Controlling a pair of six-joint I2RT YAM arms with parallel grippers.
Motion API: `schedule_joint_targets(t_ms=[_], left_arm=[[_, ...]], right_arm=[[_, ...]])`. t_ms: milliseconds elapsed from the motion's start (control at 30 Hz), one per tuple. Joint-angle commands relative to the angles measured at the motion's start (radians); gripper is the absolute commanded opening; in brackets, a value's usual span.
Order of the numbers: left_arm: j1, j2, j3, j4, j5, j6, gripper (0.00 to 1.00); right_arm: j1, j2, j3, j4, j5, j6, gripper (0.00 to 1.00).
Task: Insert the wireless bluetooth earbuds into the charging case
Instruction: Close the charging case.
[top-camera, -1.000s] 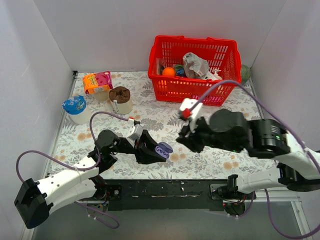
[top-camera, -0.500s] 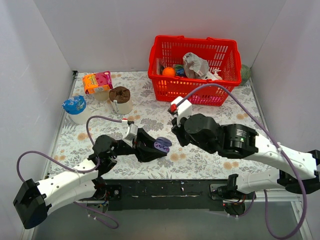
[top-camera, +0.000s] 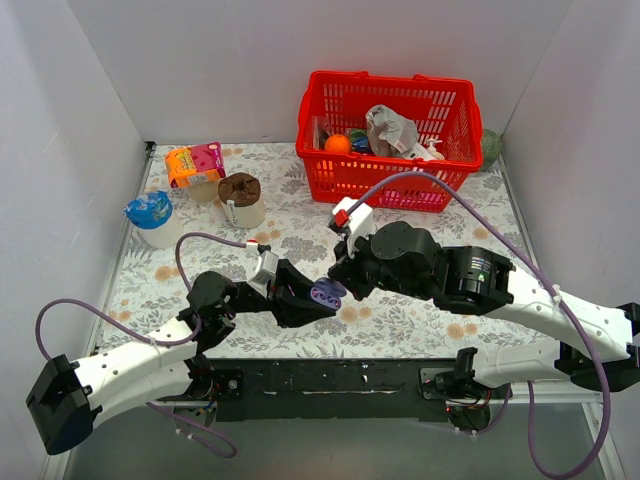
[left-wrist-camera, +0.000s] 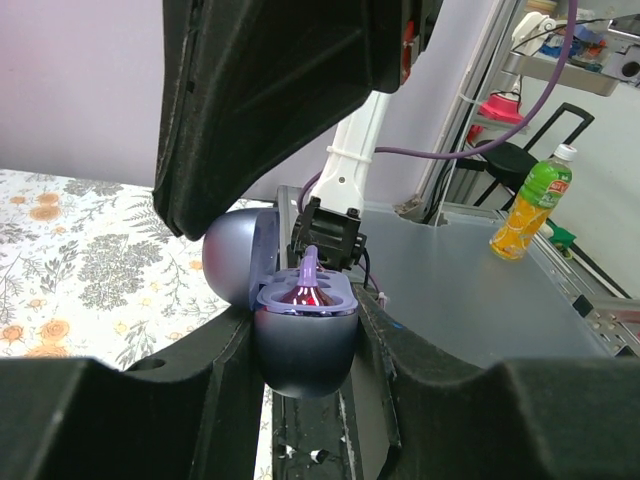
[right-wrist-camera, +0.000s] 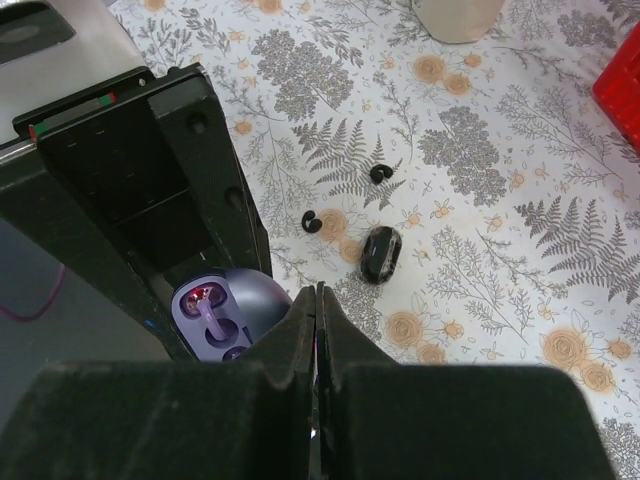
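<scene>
My left gripper (top-camera: 318, 298) is shut on the open lavender charging case (top-camera: 326, 293), gripping its body between both fingers (left-wrist-camera: 305, 345), lid flipped back. One purplish earbud (left-wrist-camera: 309, 285) sits in a socket lit red, its stem sticking up; it also shows in the right wrist view (right-wrist-camera: 205, 312). My right gripper (top-camera: 340, 275) is shut, fingertips (right-wrist-camera: 317, 300) pressed together just above and beside the case (right-wrist-camera: 240, 300). Nothing shows between them. Its dark body looms over the case in the left wrist view (left-wrist-camera: 270, 90). The second earbud is not visible.
A stubby black piece (right-wrist-camera: 378, 254) and two small black curled bits (right-wrist-camera: 378, 173) (right-wrist-camera: 312, 221) lie on the floral cloth. A red basket (top-camera: 390, 180) stands at the back. A brown-topped cup (top-camera: 240, 200), a blue-lidded cup (top-camera: 150, 215) and an orange-pink pack (top-camera: 193, 163) stand at the back left.
My right gripper has moved slightly left and down to just over the case. My left gripper has shifted the case slightly.
</scene>
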Motion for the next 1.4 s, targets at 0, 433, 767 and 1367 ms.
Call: schedule_joint_targets(t_ms=[0,433,767,1367], left_arm=[[-0.005,-0.02,0.027,0.013,-0.028,0.022,0.0],[-0.007,-0.024,0.019,0.006,-0.077,0.027,0.0],[-0.005,-0.03,0.022,-0.216,-0.372,-0.071,0.0],[0.243,0.866,0.438,-0.443,-0.398,-0.329,0.0]], right_arm=[[-0.001,0.004,-0.003,0.042,-0.101,0.0,0.03],[-0.001,-0.015,-0.037,0.059,-0.162,0.02,0.03],[-0.059,-0.225,-0.232,0.105,0.286,0.164,0.09],[-0.108,-0.343,-0.594,0.237,0.168,0.263,0.12]])
